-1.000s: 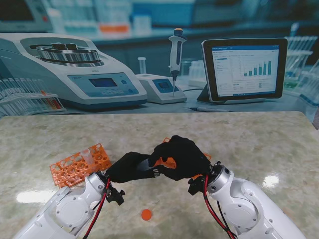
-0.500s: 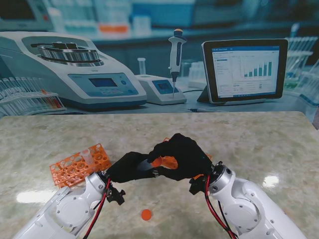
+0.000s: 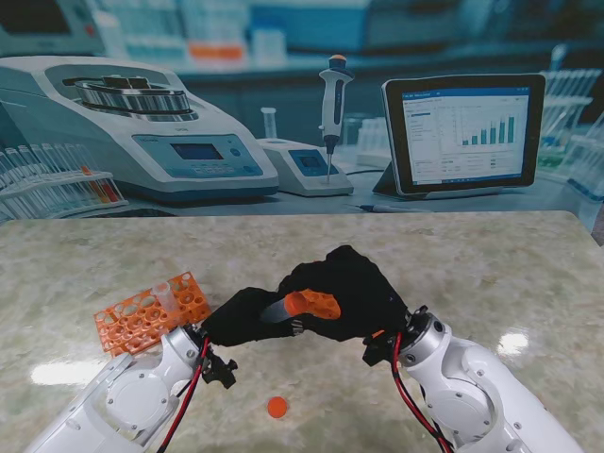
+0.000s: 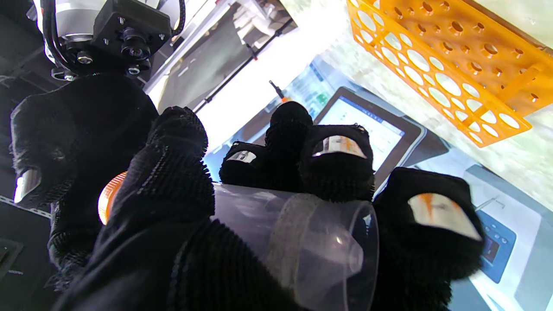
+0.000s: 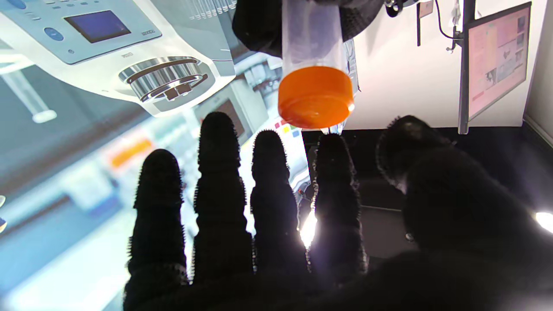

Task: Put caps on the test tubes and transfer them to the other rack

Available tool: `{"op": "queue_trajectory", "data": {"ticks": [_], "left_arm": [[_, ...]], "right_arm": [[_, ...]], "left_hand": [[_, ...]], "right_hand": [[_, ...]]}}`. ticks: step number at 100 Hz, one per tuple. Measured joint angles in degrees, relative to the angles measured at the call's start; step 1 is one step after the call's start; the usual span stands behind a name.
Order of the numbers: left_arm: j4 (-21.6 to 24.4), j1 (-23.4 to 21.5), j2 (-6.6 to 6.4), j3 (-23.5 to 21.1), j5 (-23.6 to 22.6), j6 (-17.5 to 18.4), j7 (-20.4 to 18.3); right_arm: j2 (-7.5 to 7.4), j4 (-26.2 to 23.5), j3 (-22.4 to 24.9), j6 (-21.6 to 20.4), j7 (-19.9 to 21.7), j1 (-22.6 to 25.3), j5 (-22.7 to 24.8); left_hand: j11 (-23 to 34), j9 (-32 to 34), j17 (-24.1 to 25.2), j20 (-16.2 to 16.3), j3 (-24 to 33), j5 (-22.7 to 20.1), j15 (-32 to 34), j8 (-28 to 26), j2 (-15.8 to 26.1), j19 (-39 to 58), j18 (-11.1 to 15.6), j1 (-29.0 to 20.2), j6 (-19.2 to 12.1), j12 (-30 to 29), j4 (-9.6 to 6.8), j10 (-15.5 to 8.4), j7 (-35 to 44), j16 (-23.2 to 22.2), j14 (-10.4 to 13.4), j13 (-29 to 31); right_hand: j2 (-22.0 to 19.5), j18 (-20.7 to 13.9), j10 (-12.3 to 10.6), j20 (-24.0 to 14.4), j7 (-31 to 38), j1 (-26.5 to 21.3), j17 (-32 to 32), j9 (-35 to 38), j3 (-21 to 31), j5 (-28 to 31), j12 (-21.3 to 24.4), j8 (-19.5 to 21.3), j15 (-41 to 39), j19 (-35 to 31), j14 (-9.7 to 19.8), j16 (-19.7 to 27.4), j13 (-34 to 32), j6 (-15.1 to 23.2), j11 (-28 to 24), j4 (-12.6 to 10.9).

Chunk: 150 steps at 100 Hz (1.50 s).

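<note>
**Capped tube held in the left hand, right hand open beside it**

The black-gloved left hand (image 3: 241, 316) is closed around a clear plastic test tube (image 3: 276, 310), thumb on one side and the other fingers (image 4: 337, 164) wrapped over the barrel; the left wrist view shows the tube's transparent wall (image 4: 298, 237) pressed between them. The tube lies roughly level above the pale marbled table top (image 3: 491, 274), and its far end carries a round orange screw cap (image 3: 314, 304). In the right wrist view that cap (image 5: 315, 96) sits squarely on the tube's mouth, facing the camera.

The black-gloved right hand (image 3: 354, 293) is just beside the cap, on the side away from the left hand. Its four fingers (image 5: 218, 172) stand straight and slightly apart, the thumb off to one side, and none of them touches the cap or the tube: it holds nothing.

To the left of the held tube, an orange plastic tube rack (image 3: 151, 311) with round holes rests on the table, with one clear tube (image 3: 165, 294) standing in it. A second orange rack lies behind the right hand, almost wholly hidden by it. A loose orange cap (image 3: 276, 407) lies flat on the table, nearer to me than the held tube, between the two white forearms.
</note>
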<state>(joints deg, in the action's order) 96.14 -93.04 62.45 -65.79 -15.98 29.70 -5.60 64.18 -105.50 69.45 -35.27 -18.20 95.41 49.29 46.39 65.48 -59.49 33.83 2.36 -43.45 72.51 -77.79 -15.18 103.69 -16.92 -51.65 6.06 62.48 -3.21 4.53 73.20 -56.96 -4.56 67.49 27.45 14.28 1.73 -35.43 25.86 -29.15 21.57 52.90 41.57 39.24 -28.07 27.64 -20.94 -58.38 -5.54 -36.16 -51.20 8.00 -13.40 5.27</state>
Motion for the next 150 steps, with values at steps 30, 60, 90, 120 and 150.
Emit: {"op": "queue_trajectory", "data": {"ticks": [30,60,90,120,150], "left_arm": [[0.0,-0.1,0.01,-0.1,-0.2,0.1,0.1],[0.0,-0.1,0.01,-0.1,-0.2,0.1,0.1],[0.0,-0.1,0.01,-0.1,-0.1,0.2,0.0],[0.0,-0.1,0.01,-0.1,-0.1,0.2,0.0],[0.0,-0.1,0.0,-0.1,-0.1,0.2,0.0]], "right_arm": [[-0.2,-0.4,0.9,2.3,-3.1,0.8,4.6],[-0.47,-0.4,0.8,4.0,-4.2,0.8,5.3],[-0.47,0.1,-0.2,5.0,-3.9,0.0,4.7],[-0.47,0.3,-0.9,5.2,-3.6,-0.4,4.6],[-0.45,0.7,-1.6,5.9,-3.5,-1.0,4.3]], "left_hand": [[0.0,0.0,0.0,0.0,0.0,0.0,0.0,0.0,0.0,0.0,0.0,0.0,0.0,0.0,0.0,0.0,0.0,0.0,0.0,0.0],[0.0,0.0,0.0,0.0,0.0,0.0,0.0,0.0,0.0,0.0,0.0,0.0,0.0,0.0,0.0,0.0,0.0,0.0,0.0,0.0],[0.0,0.0,0.0,0.0,0.0,0.0,0.0,0.0,0.0,0.0,0.0,0.0,0.0,0.0,0.0,0.0,0.0,0.0,0.0,0.0],[0.0,0.0,0.0,0.0,0.0,0.0,0.0,0.0,0.0,0.0,0.0,0.0,0.0,0.0,0.0,0.0,0.0,0.0,0.0,0.0],[0.0,0.0,0.0,0.0,0.0,0.0,0.0,0.0,0.0,0.0,0.0,0.0,0.0,0.0,0.0,0.0,0.0,0.0,0.0,0.0]], "right_hand": [[5.8,0.1,0.0,0.1,0.0,1.4,-0.4,-0.5,-1.0,0.7,0.1,2.3,0.0,0.0,0.4,0.1,0.0,-1.6,-0.7,0.0],[9.2,0.1,0.0,0.1,1.1,2.0,1.4,1.6,-0.9,2.5,-2.1,6.0,0.0,0.0,1.1,-0.1,-0.2,-1.6,-3.7,0.0],[9.8,0.1,0.0,0.1,1.6,2.6,2.4,3.2,-0.9,4.0,-2.9,7.9,-0.3,0.0,1.3,-0.8,-2.0,-1.6,-4.5,0.0],[9.9,0.0,0.0,0.1,2.5,2.6,3.9,5.2,-0.9,4.7,-5.0,9.9,-0.4,-0.4,1.8,-1.7,-3.4,-1.6,-6.1,0.3],[10.1,-0.3,0.0,0.3,4.3,-1.8,6.1,7.5,0.0,6.5,-6.2,11.2,-0.4,-1.2,2.2,-2.9,-5.7,-1.4,-7.4,3.9]]}}
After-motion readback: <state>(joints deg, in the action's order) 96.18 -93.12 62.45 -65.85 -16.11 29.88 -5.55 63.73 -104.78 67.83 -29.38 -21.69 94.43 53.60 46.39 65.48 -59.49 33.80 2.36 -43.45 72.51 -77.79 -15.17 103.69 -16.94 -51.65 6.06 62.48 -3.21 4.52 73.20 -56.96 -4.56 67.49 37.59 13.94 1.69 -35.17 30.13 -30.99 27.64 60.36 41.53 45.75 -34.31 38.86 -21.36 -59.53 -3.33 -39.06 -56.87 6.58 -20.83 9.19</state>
